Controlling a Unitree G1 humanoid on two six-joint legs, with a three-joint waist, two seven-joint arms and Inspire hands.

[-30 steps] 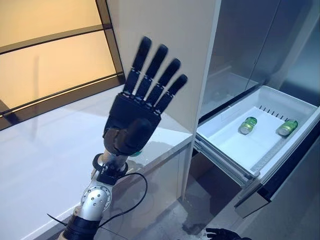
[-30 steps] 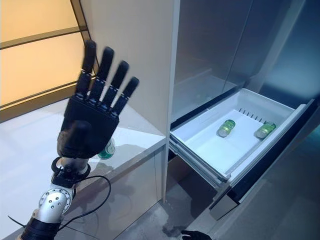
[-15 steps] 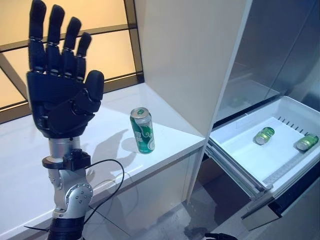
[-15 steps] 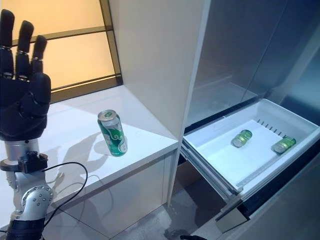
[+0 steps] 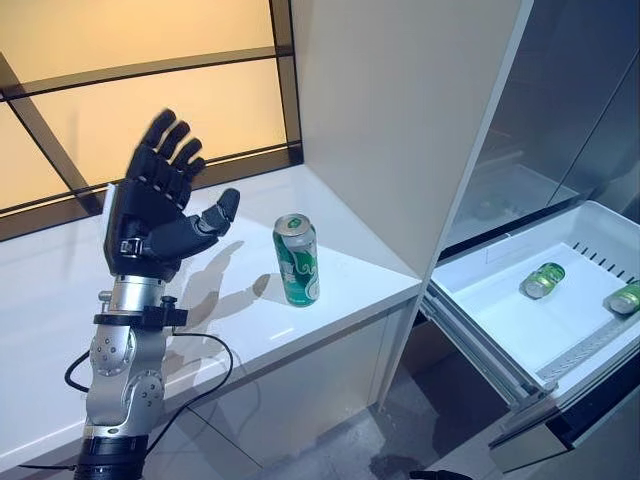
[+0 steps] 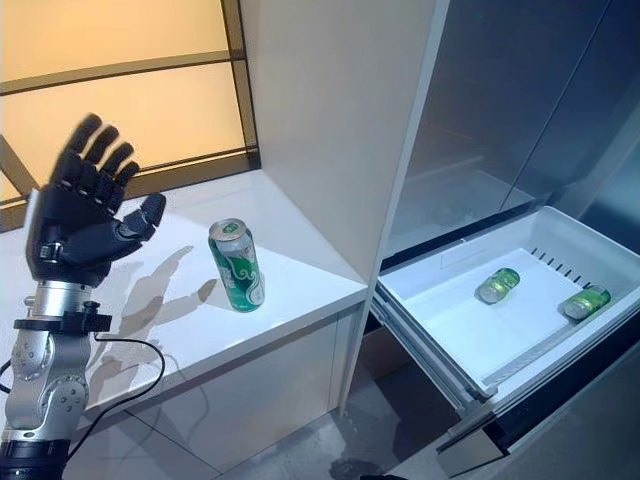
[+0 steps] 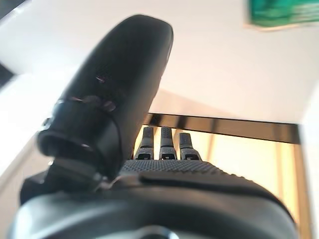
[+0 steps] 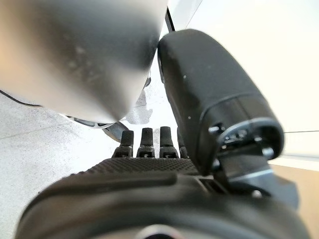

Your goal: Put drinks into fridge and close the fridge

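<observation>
The fridge [image 5: 560, 120] fills the right side of the frame, a tall cabinet of smooth grey panels, and its drawer [image 5: 500, 300] stands pulled out at lower right — a shallow white plastic tray, glossy, with square walls. It is open, I judge, because the loading is not finished. Two green cans lie on their sides in it, one near the middle [image 5: 543, 280] and one at the far right edge [image 5: 625, 297], well apart; lying down, being round, they could roll.

Left of the fridge runs the worktop [image 5: 60, 290], a flat white slab, polished enough to carry shadows. One more green can [image 5: 297, 260] stands upright on it at centre frame, a slim metal cylinder with a silver lid — this is the drink not yet stowed, standing where I can get round it from the side.

My left hand [image 5: 150, 215] is raised at centre left, above the worktop and apart from the can, fingers spread straight and thumb out, holding nothing — matte black and ribbed. I read this as readying a side grasp. My right hand [image 8: 149, 169] shows in its wrist view, fingers straight, empty too.
</observation>
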